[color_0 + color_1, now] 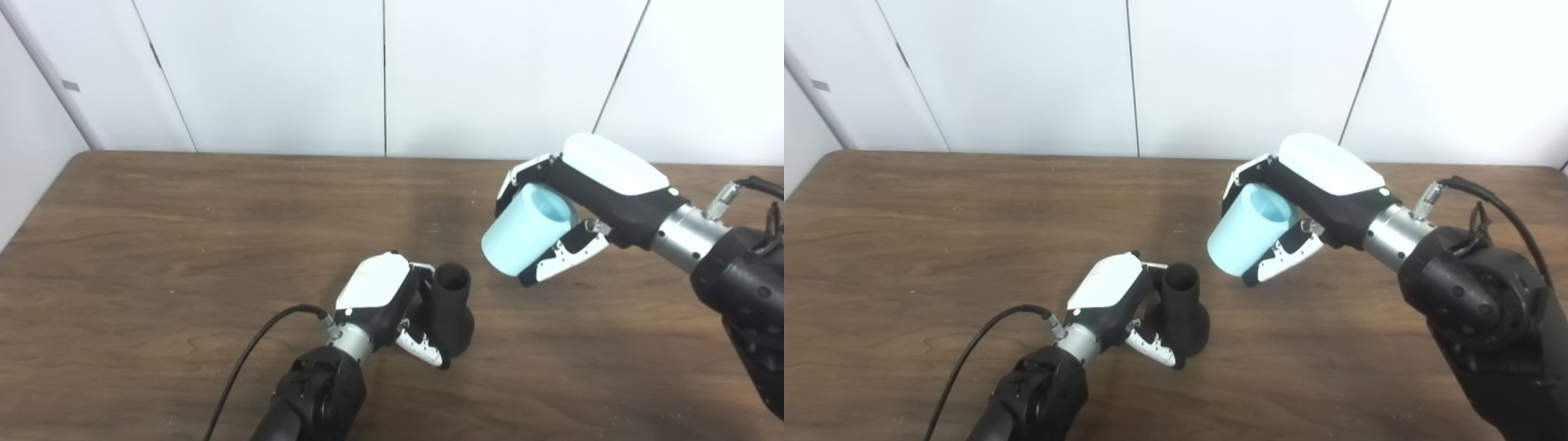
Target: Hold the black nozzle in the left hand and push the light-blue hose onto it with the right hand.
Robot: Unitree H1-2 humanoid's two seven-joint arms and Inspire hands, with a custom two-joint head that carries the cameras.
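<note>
The black nozzle (452, 317) stands upright on the brown table (184, 245), narrow open neck up and wide base down. My left hand (386, 309) is shut on it from the left, fingers wrapped round its lower body. The light-blue hose piece (528, 229), a short tapered tube, hangs tilted in the air to the upper right of the nozzle. My right hand (576, 202) is shut on it, with a clear gap between tube and nozzle. In the right eye view the nozzle (1183, 312) and the hose (1247, 231) show the same arrangement.
White wall panels (380, 73) rise right behind the table's far edge. A black cable (245, 361) trails from my left wrist across the table toward the front edge. Another cable (1488, 202) loops over my right forearm.
</note>
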